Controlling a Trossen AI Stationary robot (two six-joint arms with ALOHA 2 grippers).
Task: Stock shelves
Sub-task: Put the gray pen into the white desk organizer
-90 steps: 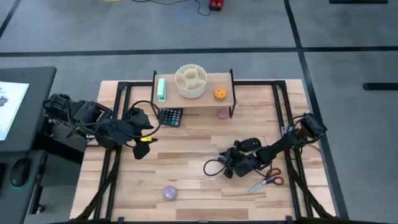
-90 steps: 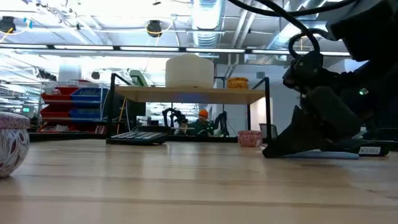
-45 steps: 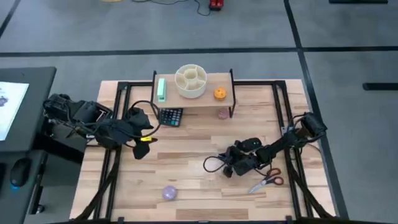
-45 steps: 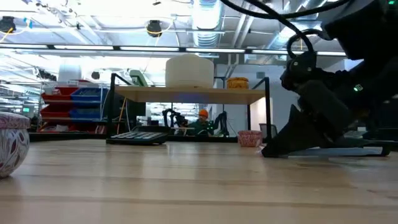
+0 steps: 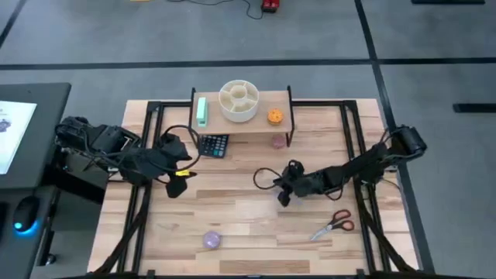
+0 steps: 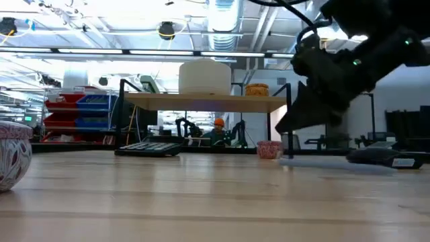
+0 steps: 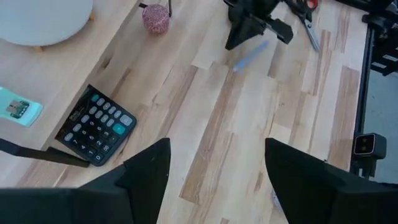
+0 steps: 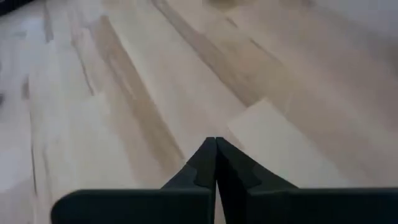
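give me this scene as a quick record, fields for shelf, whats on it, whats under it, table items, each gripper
shelf: riser shelf at table's far edge
on shelf: green box, divided white bowl, orange item
under shelf: calculator, pink item
table items: scissors, purple ball
left gripper: open, waiting at left side
right gripper: shut, mid-table, apart from scissors

calculator [image 5: 213, 144] on table, partly under riser's left end. small pink ball [image 5: 277, 141] near right leg. scissors [image 5: 333, 226], red handles, front-right of tabletop [image 5: 248, 232]. purple patterned ball [image 5: 211, 239] front-left. on top: green block [image 5: 201, 111] left, round cream divided bin [image 5: 238, 100] mid, orange obj [image 5: 274, 116] right. monitor [image 5: 15, 128] off table's left side.
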